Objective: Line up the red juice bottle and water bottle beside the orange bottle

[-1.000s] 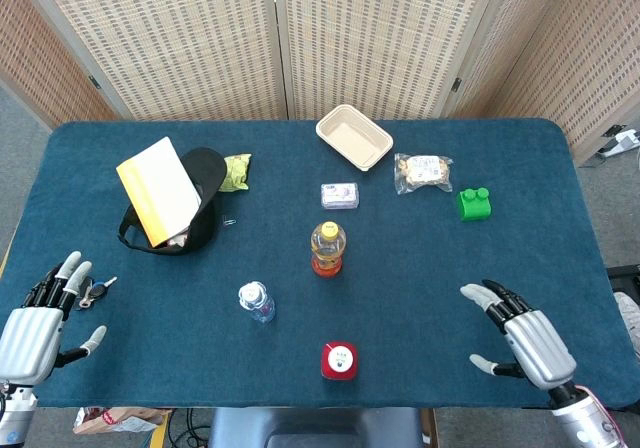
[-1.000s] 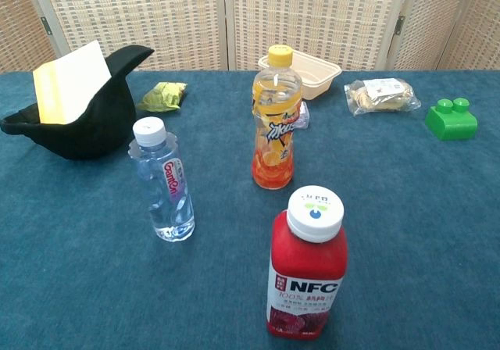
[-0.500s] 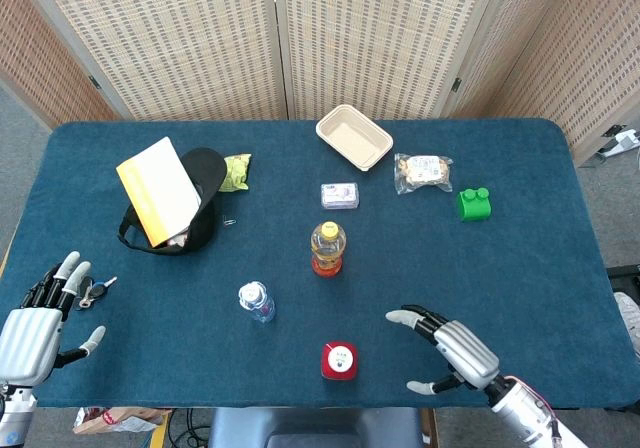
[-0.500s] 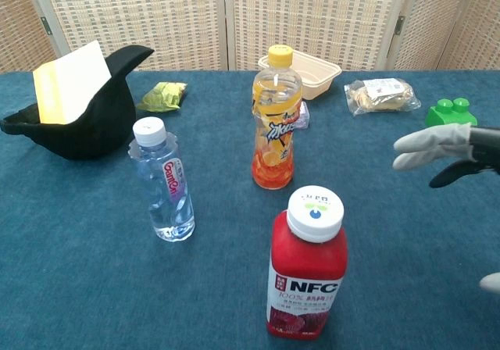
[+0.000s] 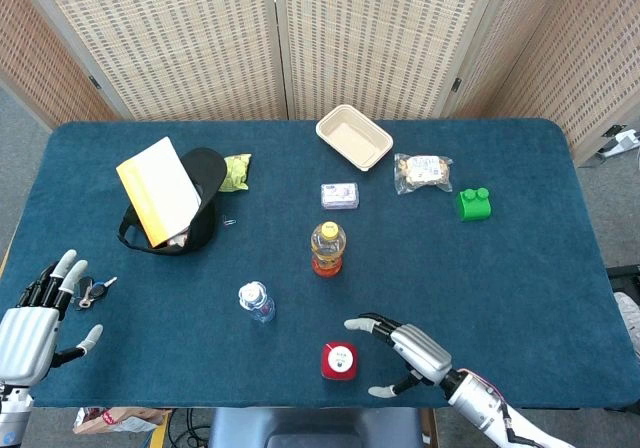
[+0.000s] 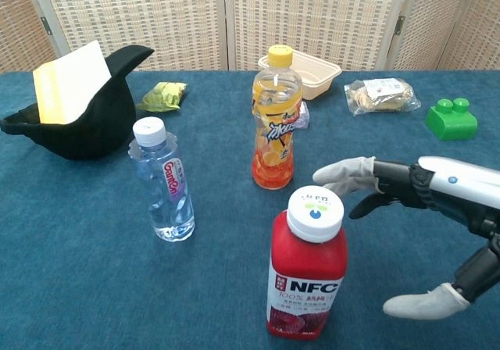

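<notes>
**Right hand being positioned at the red juice bottle**

The red juice bottle is standing upright near the front edge of the blue worktop, in front of the orange bottle and well apart from it. The water bottle is standing to the left, between the two in depth.

For a sound grasp, the bottle's body should be enclosed below the white cap, with thumb and fingers brought onto opposite sides, so that it is not being tipped as it is carried beside the orange bottle.

The right hand is being held just beside the juice bottle; its fingers are spread wide, touching nothing as far as can be judged. The left hand is being held still in the air, spread and empty at the worktop's left edge, beside a set of keys.
</notes>
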`<state>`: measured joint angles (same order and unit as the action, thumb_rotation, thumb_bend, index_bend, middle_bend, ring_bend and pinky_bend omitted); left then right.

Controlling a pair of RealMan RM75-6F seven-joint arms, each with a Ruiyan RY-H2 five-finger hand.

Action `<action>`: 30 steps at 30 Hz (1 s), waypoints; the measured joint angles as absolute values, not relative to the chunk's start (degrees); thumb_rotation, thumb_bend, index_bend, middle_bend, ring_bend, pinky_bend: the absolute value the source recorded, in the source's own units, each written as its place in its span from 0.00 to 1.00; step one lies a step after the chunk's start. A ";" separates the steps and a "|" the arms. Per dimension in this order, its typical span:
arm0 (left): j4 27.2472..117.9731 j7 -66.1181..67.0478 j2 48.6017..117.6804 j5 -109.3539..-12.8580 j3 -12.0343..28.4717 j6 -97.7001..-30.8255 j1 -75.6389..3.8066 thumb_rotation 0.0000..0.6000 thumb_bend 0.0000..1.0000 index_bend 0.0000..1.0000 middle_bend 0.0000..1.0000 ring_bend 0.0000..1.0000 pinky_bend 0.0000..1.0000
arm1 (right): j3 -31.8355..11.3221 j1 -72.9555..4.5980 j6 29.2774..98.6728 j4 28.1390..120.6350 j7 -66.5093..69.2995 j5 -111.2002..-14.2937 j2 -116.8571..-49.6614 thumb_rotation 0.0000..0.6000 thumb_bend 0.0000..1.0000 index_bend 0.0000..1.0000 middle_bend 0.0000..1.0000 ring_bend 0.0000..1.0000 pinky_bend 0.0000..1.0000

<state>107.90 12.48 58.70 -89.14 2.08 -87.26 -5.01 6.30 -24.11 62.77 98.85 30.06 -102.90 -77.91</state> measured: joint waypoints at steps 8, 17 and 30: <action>108.03 12.21 58.13 -89.02 2.24 -87.66 -4.82 1.00 0.22 0.01 0.00 0.02 0.14 | 6.20 -26.06 61.54 96.73 31.64 -101.62 -81.55 1.00 0.00 0.14 0.18 0.07 0.20; 107.96 11.45 58.08 -88.95 2.05 -87.21 -4.84 1.00 0.22 0.01 0.00 0.02 0.14 | 6.08 -27.94 60.92 93.44 33.84 -100.53 -85.66 1.00 0.00 0.15 0.19 0.08 0.20; 107.85 11.33 57.71 -88.89 1.94 -87.92 -4.24 1.00 0.22 0.01 0.00 0.02 0.14 | 6.91 -28.94 61.55 89.76 36.58 -99.50 -89.75 1.00 0.30 0.37 0.24 0.10 0.20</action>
